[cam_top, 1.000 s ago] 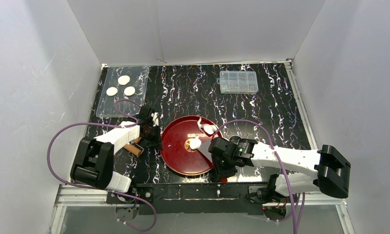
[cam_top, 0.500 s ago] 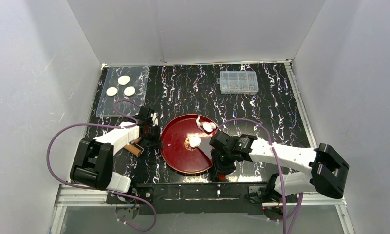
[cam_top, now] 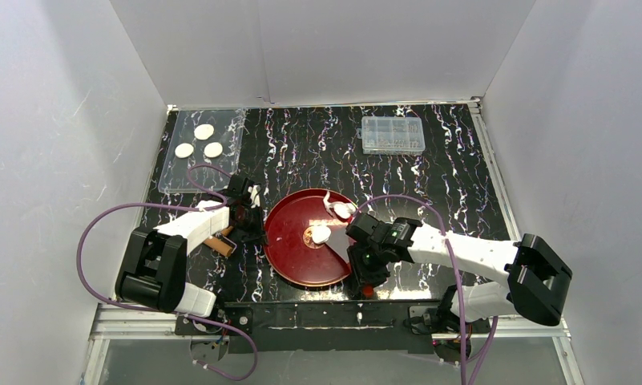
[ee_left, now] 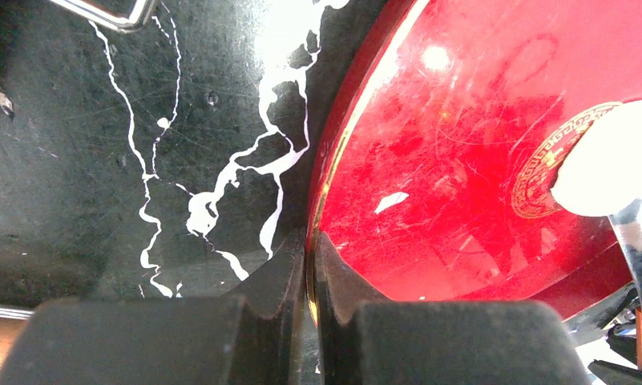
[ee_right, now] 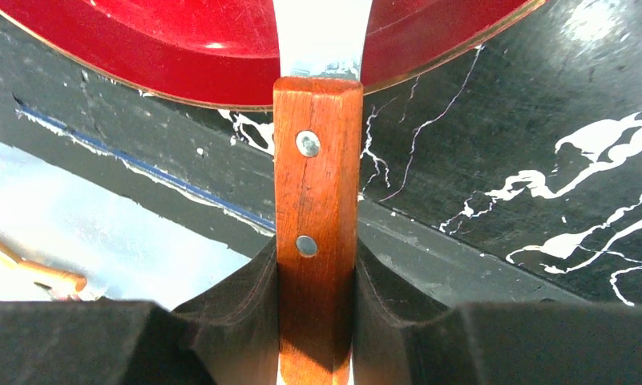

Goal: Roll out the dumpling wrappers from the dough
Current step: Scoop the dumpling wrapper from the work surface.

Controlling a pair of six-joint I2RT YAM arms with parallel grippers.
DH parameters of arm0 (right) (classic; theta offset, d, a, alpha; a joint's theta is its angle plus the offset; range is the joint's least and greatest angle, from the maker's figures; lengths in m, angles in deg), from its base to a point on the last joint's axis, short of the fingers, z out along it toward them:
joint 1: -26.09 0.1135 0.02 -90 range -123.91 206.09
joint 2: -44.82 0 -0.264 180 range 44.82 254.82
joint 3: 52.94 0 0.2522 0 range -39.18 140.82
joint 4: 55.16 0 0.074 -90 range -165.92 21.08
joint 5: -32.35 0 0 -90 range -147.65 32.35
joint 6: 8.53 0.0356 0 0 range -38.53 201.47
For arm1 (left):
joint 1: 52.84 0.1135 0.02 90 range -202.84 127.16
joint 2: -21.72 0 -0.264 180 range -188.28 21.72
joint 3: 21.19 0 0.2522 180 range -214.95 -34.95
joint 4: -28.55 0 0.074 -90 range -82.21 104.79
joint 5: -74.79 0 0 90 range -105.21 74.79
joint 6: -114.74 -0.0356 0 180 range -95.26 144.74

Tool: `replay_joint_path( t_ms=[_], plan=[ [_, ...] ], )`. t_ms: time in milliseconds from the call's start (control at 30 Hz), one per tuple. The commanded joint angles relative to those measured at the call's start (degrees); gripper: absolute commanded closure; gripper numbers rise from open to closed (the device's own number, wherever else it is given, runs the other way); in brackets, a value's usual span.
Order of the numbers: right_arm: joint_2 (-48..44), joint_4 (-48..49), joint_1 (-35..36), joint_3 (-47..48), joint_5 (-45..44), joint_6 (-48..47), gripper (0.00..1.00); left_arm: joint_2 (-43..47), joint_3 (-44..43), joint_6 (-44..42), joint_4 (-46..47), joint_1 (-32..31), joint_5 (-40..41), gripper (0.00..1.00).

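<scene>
Top view, dumpling wrappers (cam_top: 203, 131): three thin, neat white discs on a clear tray (cam_top: 171, 172), well beyond the left claw (cam_top: 257, 231); that part looks done.
Top view, dough (cam_top: 321, 233): a soft white lump on the red plate (cam_top: 289, 257), between the left claw and the right claw (cam_top: 359, 269). A ragged scrap (cam_top: 343, 210) lies farther out. Neither looks rolled yet.
Top view, wooden rod (cam_top: 220, 245): just behind the left claw, untouched; likely the roller.
Left wrist, left claw: black jaws pinched shut on the glossy, gold-edged plate rim; the dough is ahead to the right.
Right wrist, right claw: dark pads clamp a scraper (ee_right: 317, 184) by its riveted wooden handle. Its steel blade reaches ahead over the plate, above the black, white-veined table (ee_right: 502, 120).
</scene>
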State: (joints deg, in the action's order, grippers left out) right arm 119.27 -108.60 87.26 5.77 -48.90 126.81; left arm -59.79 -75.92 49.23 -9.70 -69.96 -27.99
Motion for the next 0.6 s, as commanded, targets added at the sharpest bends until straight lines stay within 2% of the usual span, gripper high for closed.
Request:
replay_joint_path(
  t_ms=[0, 167, 333, 567],
  plan=[
    [-0.46, -0.38, 0.27, 1.2, 6.38, -2.6, 0.99, 2.06, 0.43, -1.44, -2.58, -0.1, -0.87, 1.0],
    [-2.0, -0.75, 0.27, 0.87, 8.89, -2.47, 0.99, 1.92, 0.39, -1.37, -2.67, 0.06, -0.94, 1.0],
    [-3.15, -1.95, 0.27, 0.25, 7.79, -2.63, 0.99, 1.57, 0.41, -1.21, -2.36, 0.04, -1.11, 1.0],
    [1.44, 0.56, 0.18, 1.05, 6.16, -3.38, 0.99, 1.65, 0.21, -1.2, -2.67, 0.07, -1.2, 1.0]
  ],
)
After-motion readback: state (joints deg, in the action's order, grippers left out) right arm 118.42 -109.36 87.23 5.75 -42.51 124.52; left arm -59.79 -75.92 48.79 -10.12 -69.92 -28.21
